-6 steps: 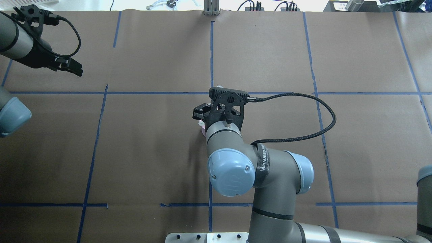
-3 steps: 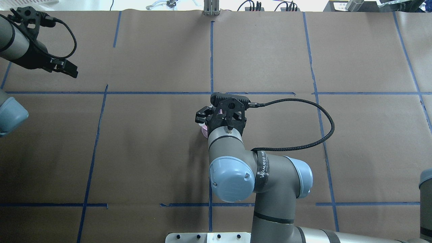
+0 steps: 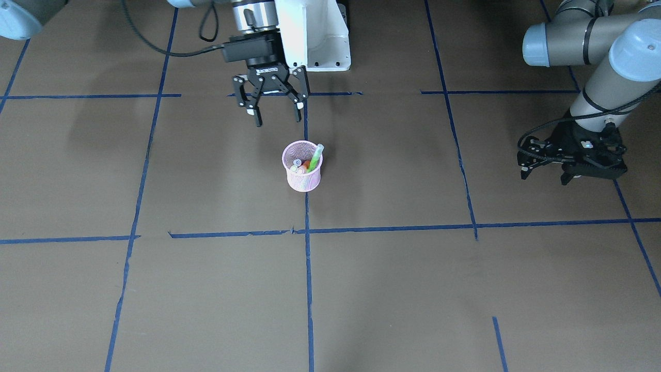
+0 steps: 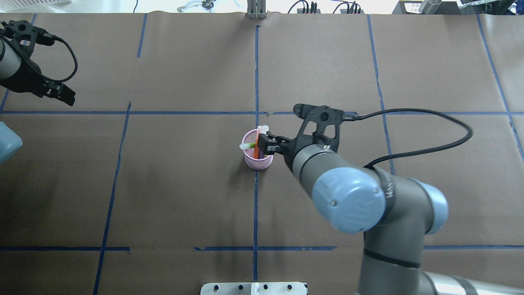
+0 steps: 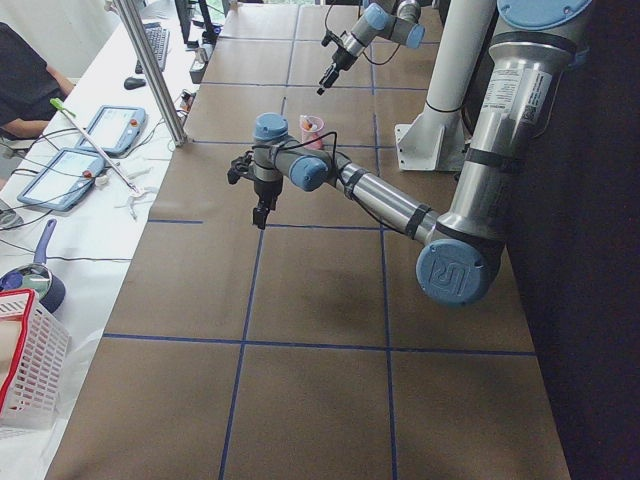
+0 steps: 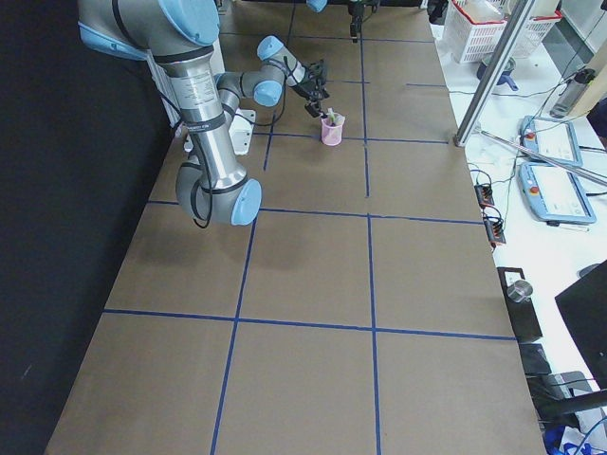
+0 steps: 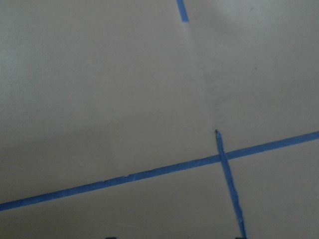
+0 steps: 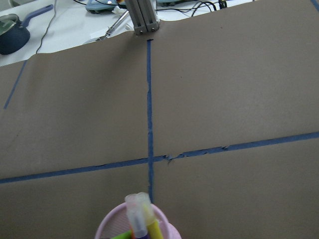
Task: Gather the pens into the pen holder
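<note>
The pink mesh pen holder (image 3: 302,181) stands upright near the table's centre line, also seen from overhead (image 4: 258,162). Several pens stand in it: a green pen (image 3: 316,154) leans out over the rim, an orange pen (image 4: 256,149) lies beside it, and a yellow pen (image 8: 155,229) with pale caps shows in the right wrist view. My right gripper (image 3: 278,121) hangs open and empty, raised just off the cup on the robot's side. My left gripper (image 3: 543,176) is open and empty far off at the table's left end.
Brown paper with blue tape lines (image 3: 307,268) covers the table. A metal post (image 8: 140,17) stands at the far edge on the centre line. Tablets and a person sit beyond the far edge (image 5: 110,125). The robot's white base (image 3: 320,36) is close behind the right gripper.
My right arm has swung off to the right, uncovering the cup with the pens in it. My left gripper has drawn further to the left.
</note>
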Robot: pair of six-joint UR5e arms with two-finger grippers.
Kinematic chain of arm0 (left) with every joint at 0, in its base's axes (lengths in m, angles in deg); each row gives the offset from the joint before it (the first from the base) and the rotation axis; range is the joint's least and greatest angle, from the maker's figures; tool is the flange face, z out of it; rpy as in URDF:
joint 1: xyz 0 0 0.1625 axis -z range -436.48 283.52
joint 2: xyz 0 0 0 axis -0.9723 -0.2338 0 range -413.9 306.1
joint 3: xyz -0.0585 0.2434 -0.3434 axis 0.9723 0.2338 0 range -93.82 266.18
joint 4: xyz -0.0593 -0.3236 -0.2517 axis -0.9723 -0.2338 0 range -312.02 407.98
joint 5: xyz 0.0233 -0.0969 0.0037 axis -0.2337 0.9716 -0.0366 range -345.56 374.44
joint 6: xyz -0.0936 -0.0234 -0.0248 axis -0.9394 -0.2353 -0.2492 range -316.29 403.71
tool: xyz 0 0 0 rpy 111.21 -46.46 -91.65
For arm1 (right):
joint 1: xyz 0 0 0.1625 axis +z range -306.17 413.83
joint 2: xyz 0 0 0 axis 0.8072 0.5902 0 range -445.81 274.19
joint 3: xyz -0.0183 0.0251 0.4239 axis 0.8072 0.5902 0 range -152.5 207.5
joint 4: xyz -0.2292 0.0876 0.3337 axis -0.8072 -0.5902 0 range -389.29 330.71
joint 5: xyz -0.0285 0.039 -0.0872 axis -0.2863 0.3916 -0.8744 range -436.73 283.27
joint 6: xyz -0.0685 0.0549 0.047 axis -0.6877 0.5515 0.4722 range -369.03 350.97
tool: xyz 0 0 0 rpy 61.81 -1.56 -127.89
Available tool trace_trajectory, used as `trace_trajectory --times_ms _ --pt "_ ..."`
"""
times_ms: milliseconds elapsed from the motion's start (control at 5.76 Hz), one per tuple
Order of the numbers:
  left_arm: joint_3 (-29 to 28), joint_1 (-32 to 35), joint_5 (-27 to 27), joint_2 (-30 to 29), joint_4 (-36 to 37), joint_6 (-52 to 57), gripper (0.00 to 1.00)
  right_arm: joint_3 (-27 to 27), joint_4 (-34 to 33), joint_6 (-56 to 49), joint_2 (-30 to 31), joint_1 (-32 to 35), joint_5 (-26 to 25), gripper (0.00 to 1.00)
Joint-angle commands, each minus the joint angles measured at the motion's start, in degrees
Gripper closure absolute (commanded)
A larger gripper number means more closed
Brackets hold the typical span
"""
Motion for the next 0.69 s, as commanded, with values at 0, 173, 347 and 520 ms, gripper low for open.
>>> trace_trajectory --times_ms 0,173,347,520 --pt "-0.7 4.3 2.0 0.8 5.3 6.4 0.16 -2.2 0.0 -10.1 6.6 16.0 22.8 0.0" --pt "-1.8 8.4 6.1 2.3 5.6 14.1 0.16 -1.9 -0.1 -22.2 11.2 25.4 31.3 0.0" --pt "-2.7 12.7 9.6 3.9 5.8 18.1 0.16 0.7 -0.2 -32.7 14.9 35.0 40.5 0.0" --pt "-4.1 16.5 14.2 5.3 5.7 19.6 0.17 5.0 -0.2 -40.6 18.7 43.9 50.3 0.0"
